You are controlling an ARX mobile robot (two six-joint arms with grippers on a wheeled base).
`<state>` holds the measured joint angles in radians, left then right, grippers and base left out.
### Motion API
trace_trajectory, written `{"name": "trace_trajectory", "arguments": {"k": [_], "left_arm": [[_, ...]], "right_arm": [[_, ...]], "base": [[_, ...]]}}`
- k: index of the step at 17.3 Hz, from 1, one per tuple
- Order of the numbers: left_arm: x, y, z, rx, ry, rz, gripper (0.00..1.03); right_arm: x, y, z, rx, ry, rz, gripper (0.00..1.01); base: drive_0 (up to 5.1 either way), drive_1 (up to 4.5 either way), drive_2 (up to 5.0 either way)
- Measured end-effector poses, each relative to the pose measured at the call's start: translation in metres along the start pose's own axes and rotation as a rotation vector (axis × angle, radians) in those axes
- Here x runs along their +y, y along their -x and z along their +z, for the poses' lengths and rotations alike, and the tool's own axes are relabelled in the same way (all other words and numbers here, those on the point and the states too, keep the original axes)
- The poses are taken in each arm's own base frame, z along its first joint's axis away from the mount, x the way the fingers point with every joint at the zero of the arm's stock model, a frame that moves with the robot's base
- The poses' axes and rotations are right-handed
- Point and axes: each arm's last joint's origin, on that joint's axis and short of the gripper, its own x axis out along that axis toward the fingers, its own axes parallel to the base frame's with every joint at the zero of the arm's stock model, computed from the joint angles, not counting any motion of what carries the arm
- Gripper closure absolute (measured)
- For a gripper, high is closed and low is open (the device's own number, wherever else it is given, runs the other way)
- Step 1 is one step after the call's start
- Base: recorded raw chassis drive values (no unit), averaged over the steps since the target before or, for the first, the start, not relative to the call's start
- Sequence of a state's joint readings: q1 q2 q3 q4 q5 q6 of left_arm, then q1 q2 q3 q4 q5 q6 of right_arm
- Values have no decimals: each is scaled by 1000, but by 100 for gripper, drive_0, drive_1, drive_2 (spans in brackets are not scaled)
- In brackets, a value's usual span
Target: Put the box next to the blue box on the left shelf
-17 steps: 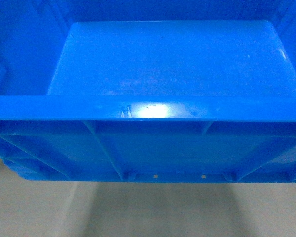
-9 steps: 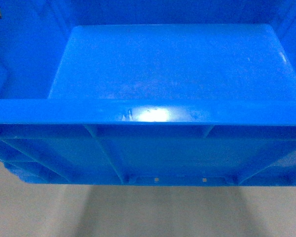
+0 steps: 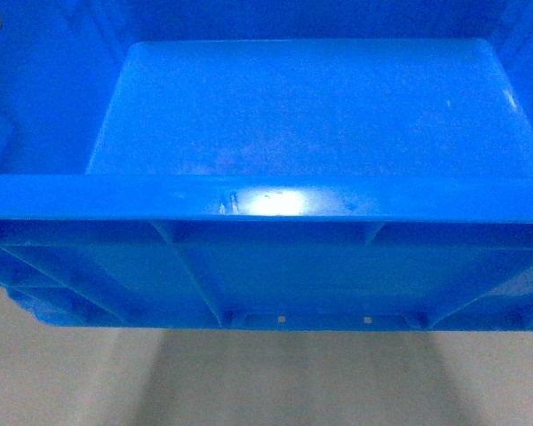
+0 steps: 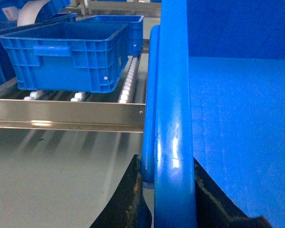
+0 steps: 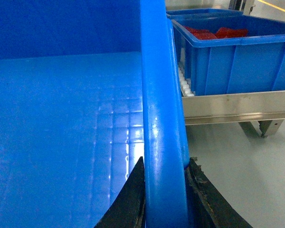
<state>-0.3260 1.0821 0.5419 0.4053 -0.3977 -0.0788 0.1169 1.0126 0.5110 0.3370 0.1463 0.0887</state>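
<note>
The box [image 3: 302, 115], a large bright-blue open-top crate, fills the head view, its near rim [image 3: 266, 200] across the middle; no gripper shows there. In the left wrist view my left gripper [image 4: 165, 159] is shut on the box's thick left rim [image 4: 171, 95]. Ahead of it, the left shelf [image 4: 66, 116] carries a blue box [image 4: 71, 57] on white rollers [image 4: 128, 85]. In the right wrist view my right gripper [image 5: 168, 160] is shut on the box's right rim [image 5: 156, 85]. The box hangs above the floor, short of the shelf's front rail.
On the right, another roller rack [image 5: 237, 107] holds a blue crate [image 5: 232, 57] with red items [image 5: 213, 33] inside. A second blue crate [image 4: 118, 21] stands behind the blue box. Pale grey floor [image 3: 266, 382] lies below the box.
In the head view the box dipped slightly and rose back a little. Both grips are unchanged.
</note>
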Motion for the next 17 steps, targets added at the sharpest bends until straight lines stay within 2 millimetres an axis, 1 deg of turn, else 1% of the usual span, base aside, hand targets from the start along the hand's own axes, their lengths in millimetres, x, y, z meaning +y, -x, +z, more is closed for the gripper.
{"name": "trace_trajectory", "arguments": {"k": [2,17], "left_arm": [[0,0,0,0,0,0,85],[0,0,1,-3,1,0,85]], "right_arm": [[0,0,0,0,0,0,86],[0,0,0,-2,-1,0,86]], "base": [[0,0,0],[16,446,-415]]}}
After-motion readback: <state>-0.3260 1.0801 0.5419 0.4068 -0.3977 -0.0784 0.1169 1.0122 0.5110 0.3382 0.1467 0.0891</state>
